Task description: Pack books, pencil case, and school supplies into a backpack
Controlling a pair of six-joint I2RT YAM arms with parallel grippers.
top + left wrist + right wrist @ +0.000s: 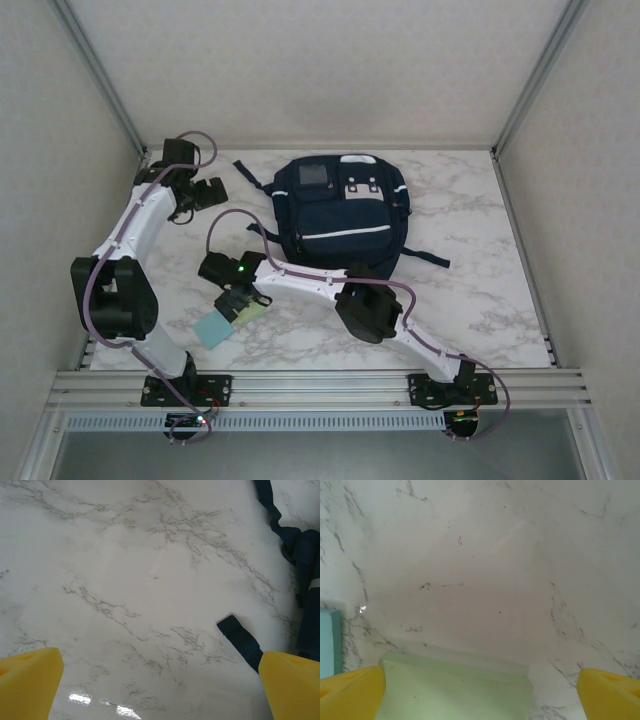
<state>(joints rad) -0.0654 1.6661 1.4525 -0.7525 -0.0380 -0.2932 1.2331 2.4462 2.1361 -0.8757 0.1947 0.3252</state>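
Right wrist view puts the pale green pad (455,692) directly beneath your right gripper (480,695), lying flat on the table (485,570) between the two yellow fingertips (350,692). The jaws stand spread wide with nothing in them. The pale blue pad (329,642) lies just outside one fingertip, close beside the green one; whether the two touch, I cannot tell. My reading is that you are straddling the green pad so that closing will catch it by its edges, the only hold a low, flat thing offers.

Your left gripper (160,690) is likewise spread and empty over bare marble. The loose end of a dark strap (240,640) lies just ahead of one fingertip. It looks placed there to tend the bag.

The backpack (340,215) lies front-up beyond your right gripper, well apart from both pads. From above its pockets look shut and nothing can be seen inside; whether the main zip is open, I cannot tell.
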